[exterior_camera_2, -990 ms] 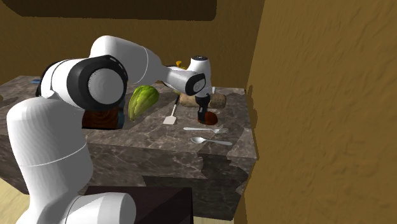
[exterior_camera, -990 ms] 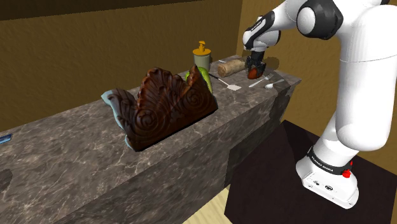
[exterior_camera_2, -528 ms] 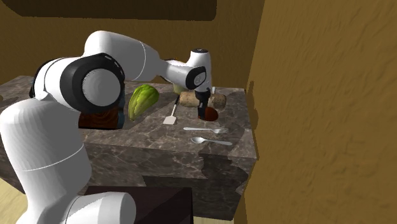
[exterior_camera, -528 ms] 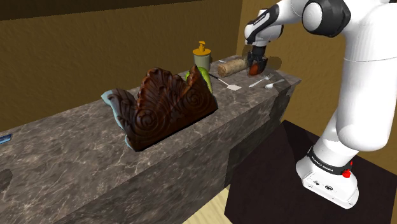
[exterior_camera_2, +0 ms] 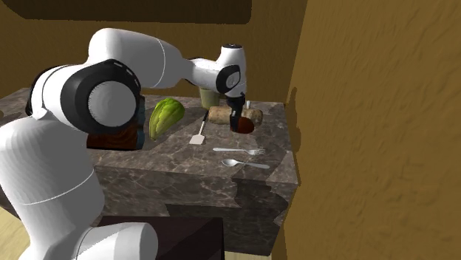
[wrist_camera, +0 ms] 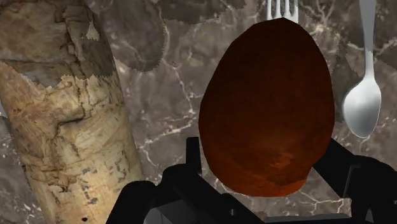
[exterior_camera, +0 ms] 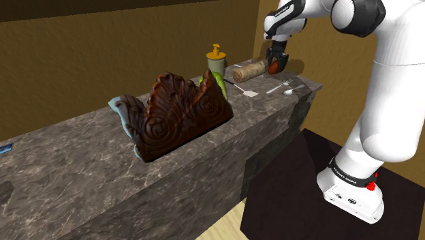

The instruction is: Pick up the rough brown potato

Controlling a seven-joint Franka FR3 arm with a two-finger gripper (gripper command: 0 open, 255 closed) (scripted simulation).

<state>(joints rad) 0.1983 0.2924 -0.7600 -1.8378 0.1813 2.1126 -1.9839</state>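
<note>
A reddish-brown potato (wrist_camera: pixel 267 105) sits clasped between my black fingers (wrist_camera: pixel 191 159) in the wrist view. In the shoulder view my gripper (exterior_camera: pixel 275 65) holds the potato (exterior_camera: pixel 274 67) in the air above the far end of the marble counter (exterior_camera: pixel 82 146). From the second exterior view the potato (exterior_camera_2: pixel 244 126) hangs under the gripper (exterior_camera_2: pixel 238 122), just above the counter (exterior_camera_2: pixel 185 162) and beside a pale log (exterior_camera_2: pixel 220 114).
A bark-covered log (wrist_camera: pixel 70 121) lies beside the potato, with a fork (exterior_camera: pixel 278 86) and spoon (exterior_camera: pixel 291 89) near the counter's end. A white spatula (exterior_camera: pixel 245 89), a green lettuce (exterior_camera_2: pixel 165 117), a soap bottle (exterior_camera: pixel 216 60) and a carved dark wooden piece (exterior_camera: pixel 180 112) stand along the counter.
The gripper has risen from the counter with the potato clasped in it, lifting it clear of the marble top. Nothing else on the counter has moved.
</note>
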